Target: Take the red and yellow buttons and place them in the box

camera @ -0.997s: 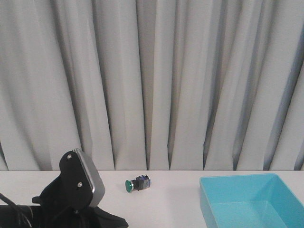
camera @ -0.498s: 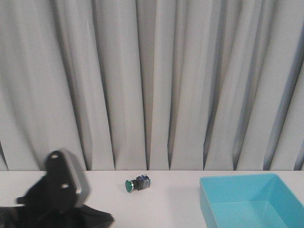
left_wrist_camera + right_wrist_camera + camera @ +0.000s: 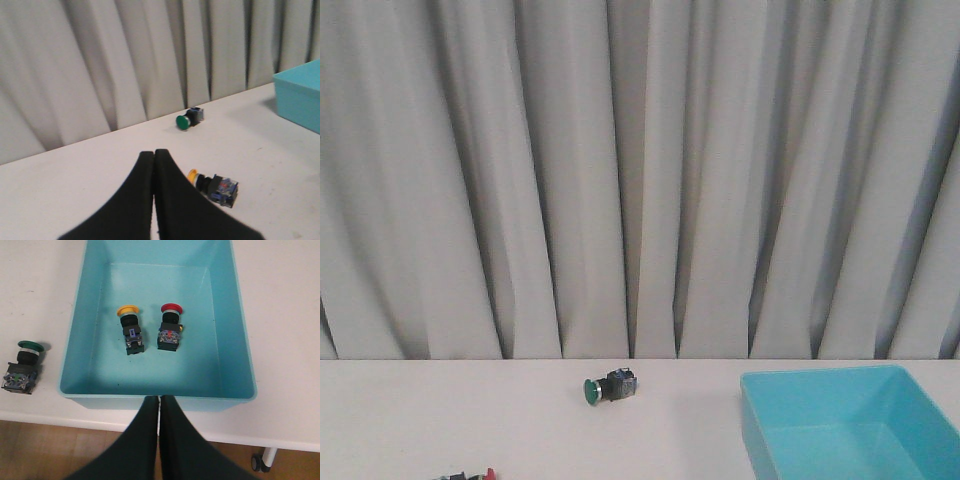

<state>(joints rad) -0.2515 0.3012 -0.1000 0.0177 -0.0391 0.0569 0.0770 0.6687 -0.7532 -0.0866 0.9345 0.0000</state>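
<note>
The light turquoise box (image 3: 227, 315) holds a yellow button (image 3: 129, 329) and a red button (image 3: 169, 328), lying side by side. My right gripper (image 3: 159, 399) is shut and empty, just outside the box's near wall. Another yellow button (image 3: 214, 183) lies on the white table ahead of and well below my left gripper (image 3: 153, 154), which is shut and empty. In the front view the box (image 3: 790, 410) sits at the right, and a bit of a red cap (image 3: 488, 472) shows at the bottom edge. Neither gripper shows there.
A green-capped button (image 3: 603, 388) lies at the back of the table near the grey curtain; it also shows in the left wrist view (image 3: 189, 118). A green button (image 3: 22, 367) lies beside the box. The table edge, wood floor and a caster (image 3: 258, 461) are below my right gripper.
My left arm has dropped out of the front view at the lower left. That uncovered small buttons at the bottom edge. The green button and box have not moved.
</note>
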